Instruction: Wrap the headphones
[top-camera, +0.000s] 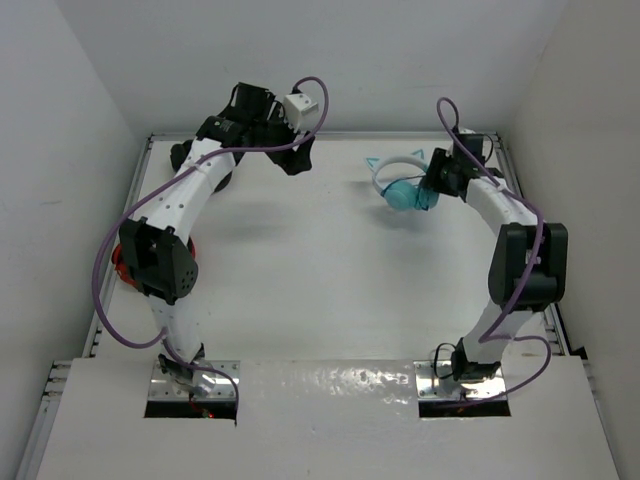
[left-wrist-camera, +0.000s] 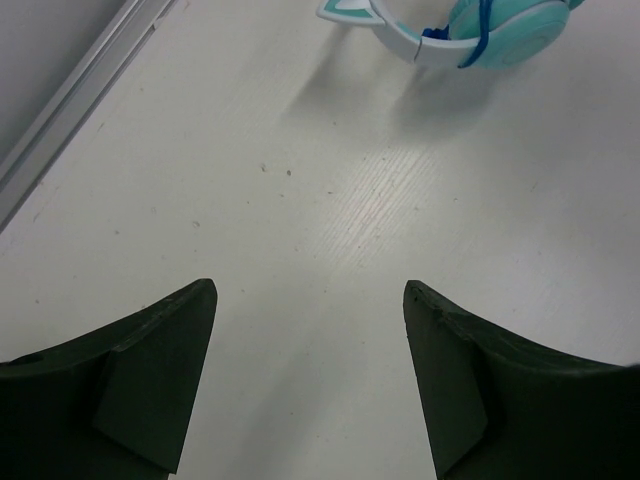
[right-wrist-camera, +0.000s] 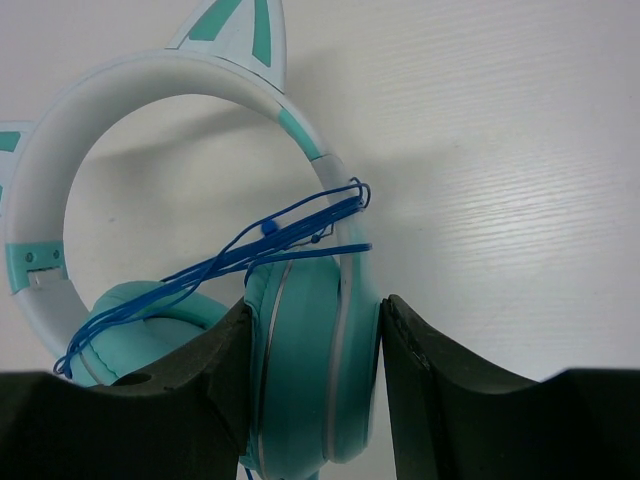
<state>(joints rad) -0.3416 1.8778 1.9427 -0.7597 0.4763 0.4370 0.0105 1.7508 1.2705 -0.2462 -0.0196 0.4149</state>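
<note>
We see one pair of headphones (right-wrist-camera: 150, 95) above the tabletop (top-camera: 320, 270), one of its two earcups (right-wrist-camera: 310, 360) clamped between the right jaws; the left jaws stand apart, well short of it.

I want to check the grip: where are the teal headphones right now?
In the top view, the headphones are toward the table's far right, one earcup clamped in the jaws of the right gripper.

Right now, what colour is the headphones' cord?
Blue: the cord on the headphones shows best in the right wrist view.
</note>
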